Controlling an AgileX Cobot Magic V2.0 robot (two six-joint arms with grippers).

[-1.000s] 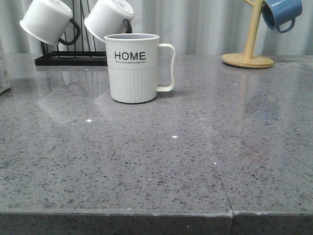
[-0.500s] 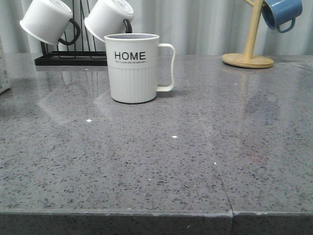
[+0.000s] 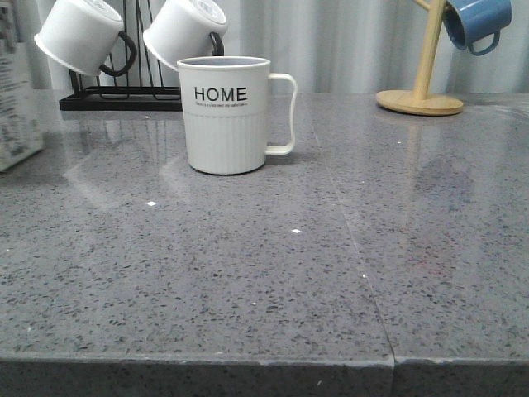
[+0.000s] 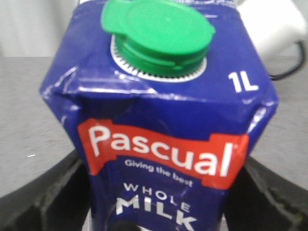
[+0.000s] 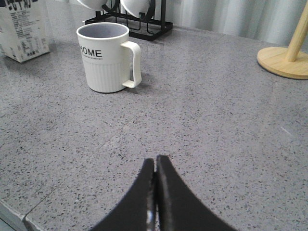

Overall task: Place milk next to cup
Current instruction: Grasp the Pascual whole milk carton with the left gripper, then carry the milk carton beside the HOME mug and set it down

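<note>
Overall scene: a grey speckled table [image 3: 273, 273] carried the cup [image 3: 225, 116] toward its far-centre, handle pointing right.
Milk: the carton [image 3: 18, 99] stood at the far left edge of the front view, well apart from the cup; whether its base touched the table could not be told.
Milk, close view: the left wrist camera showed the blue top, green cap [image 4: 156, 31] and "WHOLE MILK" print filling the picture.
Left gripper: dark fingers [image 4: 53, 192] flanked the carton on both sides and appeared clamped on it; the contact points lay below the picture edge.
Right gripper [image 5: 155, 192]: fingers pressed together, holding nothing, hovering well above the near part of the table.
Background: two white mugs [image 3: 78, 35] hung on a black rack [image 3: 124, 99] behind the cup; a blue mug [image 3: 475, 23] hung on a wooden stand [image 3: 421, 95] at far right.
Stage, as judged: the carton was held but not yet beside the cup.
Risk 1: a tall carton travelling right could strike the cup and push it, if brought in too close.
Risk 2: the carton could tip on release, if set down tilted.
Risk 3: the carton top might clip the hanging mugs, if the path ran too far back.
</note>
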